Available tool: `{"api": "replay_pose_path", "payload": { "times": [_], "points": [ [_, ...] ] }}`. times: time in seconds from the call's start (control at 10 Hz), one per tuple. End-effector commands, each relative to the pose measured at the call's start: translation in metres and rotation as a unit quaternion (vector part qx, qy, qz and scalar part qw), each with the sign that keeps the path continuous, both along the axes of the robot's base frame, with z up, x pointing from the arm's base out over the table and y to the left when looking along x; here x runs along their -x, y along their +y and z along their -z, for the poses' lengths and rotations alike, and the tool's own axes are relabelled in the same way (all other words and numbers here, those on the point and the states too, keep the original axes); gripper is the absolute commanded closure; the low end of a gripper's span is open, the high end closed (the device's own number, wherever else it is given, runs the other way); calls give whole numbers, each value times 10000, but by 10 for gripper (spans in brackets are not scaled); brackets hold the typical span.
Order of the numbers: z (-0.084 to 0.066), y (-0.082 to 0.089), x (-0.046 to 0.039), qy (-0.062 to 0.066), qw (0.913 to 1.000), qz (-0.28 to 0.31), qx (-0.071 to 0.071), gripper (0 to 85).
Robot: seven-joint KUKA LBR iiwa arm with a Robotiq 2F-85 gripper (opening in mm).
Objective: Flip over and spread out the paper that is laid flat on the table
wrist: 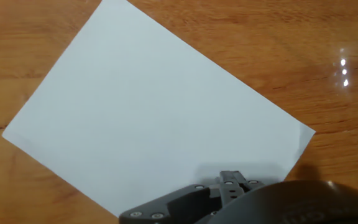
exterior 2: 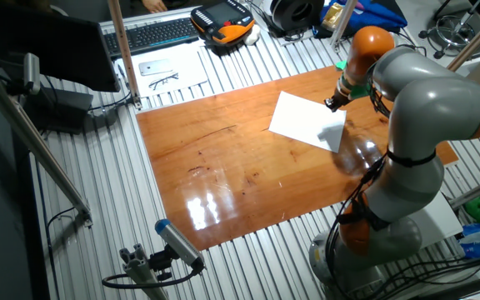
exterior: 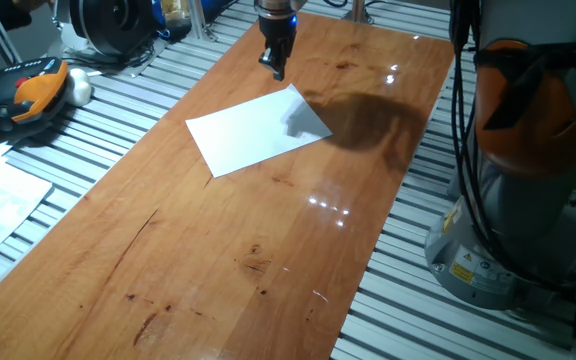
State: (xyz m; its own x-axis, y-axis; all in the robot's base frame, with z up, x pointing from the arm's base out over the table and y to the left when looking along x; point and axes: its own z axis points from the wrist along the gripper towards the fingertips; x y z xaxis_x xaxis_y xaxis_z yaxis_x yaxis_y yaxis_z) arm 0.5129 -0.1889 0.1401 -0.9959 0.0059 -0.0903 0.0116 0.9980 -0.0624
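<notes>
Hand view: white paper (wrist: 148, 112) blank face up, flat on table (wrist: 30, 37); gripper (wrist: 232, 183) mostly cut off, finger spread indiscernible.

We see the counter (exterior: 268, 260) bare all around the flat white paper (exterior: 253, 135), so a gripper could come in from any side. Only the arm's grey base (exterior: 513, 200) stands beside the counter's long edge.
</notes>
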Motion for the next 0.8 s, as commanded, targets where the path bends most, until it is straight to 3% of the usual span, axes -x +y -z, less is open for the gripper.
{"api": "replay_pose_path", "payload": {
  "times": [0.0, 0.2, 0.3, 0.4, 0.5, 0.6, 0.7],
  "points": [
    [2, -1, 3, -30, 10000, 7, -20, 850],
    [2, -1, 3, -113, 9999, -5, -112, 850],
    [2, -1, 3, -62, 9994, 90, -320, 850],
    [2, -1, 3, -10, 9994, 130, -330, 850],
    [2, -1, 3, 102, 9995, 181, -225, 850],
    [2, -1, 3, 307, 9989, 331, 87, 850],
    [2, -1, 3, 306, 9986, 389, 191, 850]
  ]
}}
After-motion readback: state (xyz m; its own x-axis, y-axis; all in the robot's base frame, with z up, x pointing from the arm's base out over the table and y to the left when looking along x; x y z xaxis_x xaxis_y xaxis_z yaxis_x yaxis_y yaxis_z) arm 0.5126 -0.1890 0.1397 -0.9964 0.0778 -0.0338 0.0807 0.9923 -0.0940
